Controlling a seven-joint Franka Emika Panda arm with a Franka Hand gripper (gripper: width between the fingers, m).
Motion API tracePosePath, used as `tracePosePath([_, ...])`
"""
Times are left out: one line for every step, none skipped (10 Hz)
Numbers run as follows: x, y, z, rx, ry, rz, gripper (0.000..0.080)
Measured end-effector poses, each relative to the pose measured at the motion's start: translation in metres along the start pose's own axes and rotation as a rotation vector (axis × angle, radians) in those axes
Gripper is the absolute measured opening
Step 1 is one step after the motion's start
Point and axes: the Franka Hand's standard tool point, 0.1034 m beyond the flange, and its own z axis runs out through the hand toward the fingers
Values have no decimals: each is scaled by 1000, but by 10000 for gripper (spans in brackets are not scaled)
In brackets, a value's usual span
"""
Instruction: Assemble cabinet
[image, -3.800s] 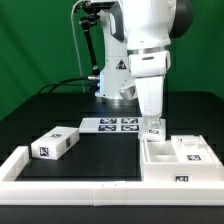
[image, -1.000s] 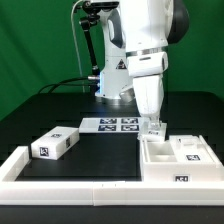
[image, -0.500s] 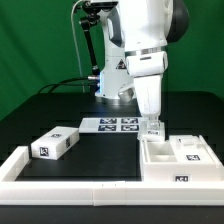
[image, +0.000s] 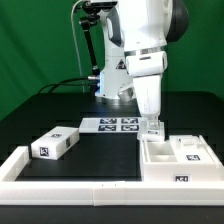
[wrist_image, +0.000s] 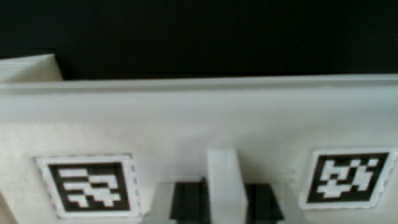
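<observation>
The white cabinet shell (image: 160, 176) lies at the exterior view's right, open side up, with a tagged door panel over its right half. My gripper (image: 153, 128) points straight down at the shell's far edge. In the wrist view a second white door panel fills the lower frame and carries two tags (wrist_image: 86, 185). My gripper (wrist_image: 222, 190) has its two dark fingers (wrist_image: 185, 202) pressed on either side of the thin white handle (wrist_image: 222, 165) of this second panel. A loose white drawer block (image: 55, 144) lies on the table at the left.
The marker board (image: 110, 125) lies flat behind the work area, in front of the robot base. A long low white border rail (image: 70, 172) runs along the front and up the left side. The table top is black, with a green backdrop behind.
The arm's wrist shifted slightly between the oldest frame and a second ago. Over the last second nothing has visibly moved.
</observation>
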Motion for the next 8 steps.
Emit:
tracePosePath([3, 0, -1, -1, 2, -4, 70])
tracePosePath([5, 0, -1, -3, 3, -6, 70])
tracePosePath([5, 1, -1, -2, 3, -1, 70])
tracePosePath([3, 1, 0, -1, 4, 3, 70])
tracePosePath([3, 0, 0, 1, 4, 3, 70])
tracePosePath([3, 1, 1, 2, 5, 2, 70])
tracePosePath([3, 1, 3, 12, 4, 1, 70])
tracePosePath([2, 1, 3, 17, 2, 1, 70])
